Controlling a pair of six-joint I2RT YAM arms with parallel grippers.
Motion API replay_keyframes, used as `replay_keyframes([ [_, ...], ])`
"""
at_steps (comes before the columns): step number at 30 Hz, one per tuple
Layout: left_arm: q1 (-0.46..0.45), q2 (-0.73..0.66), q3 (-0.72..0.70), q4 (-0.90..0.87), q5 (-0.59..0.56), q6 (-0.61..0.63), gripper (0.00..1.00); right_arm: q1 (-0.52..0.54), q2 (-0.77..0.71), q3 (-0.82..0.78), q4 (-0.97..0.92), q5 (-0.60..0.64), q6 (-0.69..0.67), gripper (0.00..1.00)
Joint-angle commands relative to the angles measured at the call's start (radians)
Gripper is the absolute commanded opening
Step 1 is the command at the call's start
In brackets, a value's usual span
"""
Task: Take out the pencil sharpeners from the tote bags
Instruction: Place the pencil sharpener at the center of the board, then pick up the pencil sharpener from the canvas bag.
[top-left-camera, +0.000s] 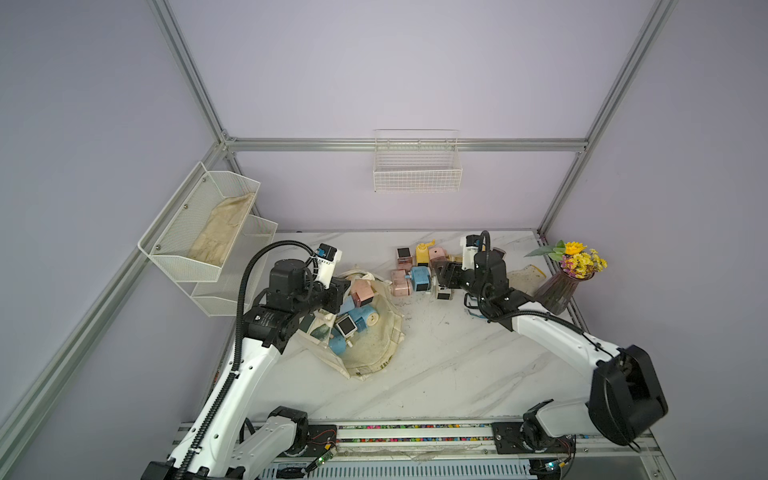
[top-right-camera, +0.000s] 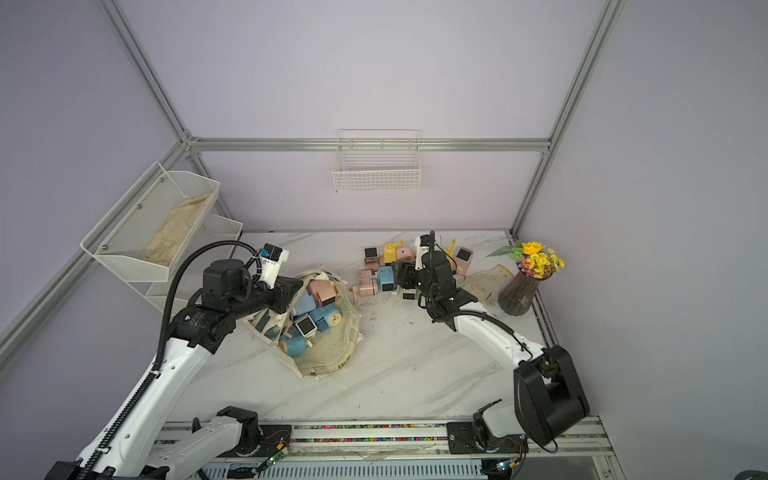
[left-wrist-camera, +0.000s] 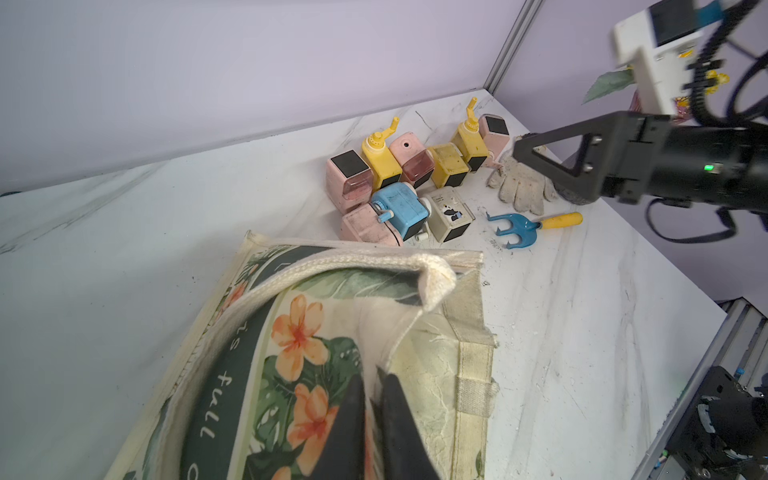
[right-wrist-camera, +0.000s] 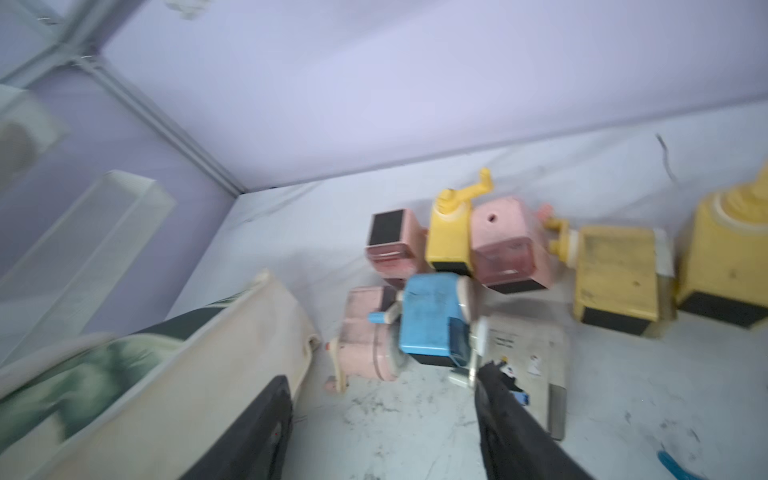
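**Left pins the bag, right is free for the next sharpener**

My left jaws (left-wrist-camera: 372, 399) are pinched tight on the canvas edge of the tote bag (top-left-camera: 374, 345), propping its mouth open. My right jaws (right-wrist-camera: 382, 399) stand partly apart with nothing between them, well above the tabletop (top-left-camera: 457, 365) just beside the unloaded pile: blue sharpener (right-wrist-camera: 432, 320), pink, yellow and beige ones. More sharpeners (top-right-camera: 309, 311) sit in the bag mouth, blue and pink on top.

Judgement: keep the left pinch steady and the rim high, so the cloth doesn't fold over the load. Bring the right across, come in from above, take the top pink one across its flat sides, not the crank.

Pose: left forearm reaches forward, wrist level at the bag rim. Right elbow bent, wrist turned towards the pile.
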Motion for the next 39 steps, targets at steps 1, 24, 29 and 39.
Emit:
replay_keyframes([
  [1,0.007,-0.015,-0.015,0.016,-0.006,-0.003,0.07,0.158,-0.111,-0.023,0.084,-0.079,-0.06,0.67],
  [24,0.015,-0.014,0.017,-0.014,0.004,-0.019,0.02,0.673,0.407,0.091,0.249,0.223,0.075,0.75],
  [29,0.015,-0.007,0.015,-0.015,-0.001,-0.019,0.02,0.666,0.53,0.183,0.199,0.342,0.024,0.86],
  [39,0.015,0.007,0.014,-0.013,-0.004,-0.018,0.03,0.629,0.676,0.301,0.146,0.407,-0.013,0.87],
])
